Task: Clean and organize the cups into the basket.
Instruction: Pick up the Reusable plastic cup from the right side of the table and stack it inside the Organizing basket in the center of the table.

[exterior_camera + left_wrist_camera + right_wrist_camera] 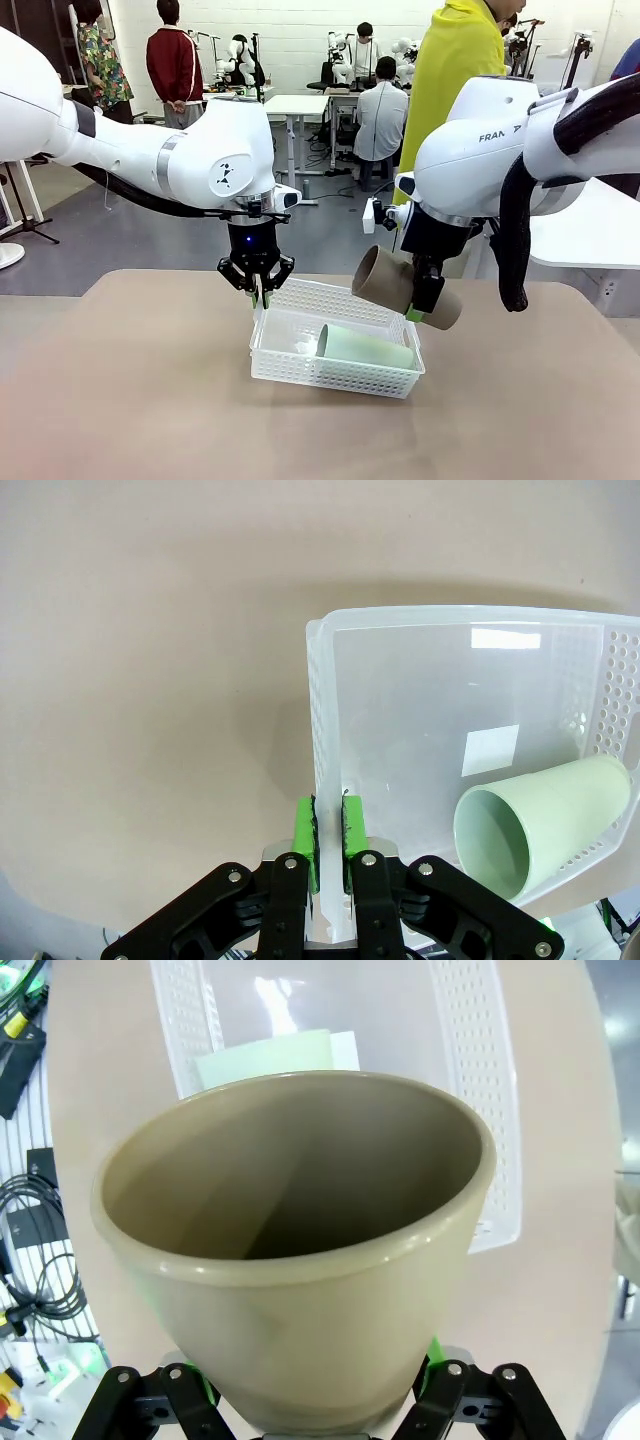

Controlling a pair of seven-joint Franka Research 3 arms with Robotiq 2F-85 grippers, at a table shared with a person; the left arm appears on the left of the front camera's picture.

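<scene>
Bench, tan, bearing white basket. Right arm, lettered "FRAN", above basket's right end; right tool clamped on tilted brown cup. Mint cup lying inside basket. Left tool pinches basket's left end wall, clearest in left wrist view.

cup in basket, 2nd cup above R

You've got the white lattice basket on the tan surface, its left wall pinched by the left hand. The mint cup lies sideways inside. The right hand holds the brown cup tilted above the basket's right end.
</scene>
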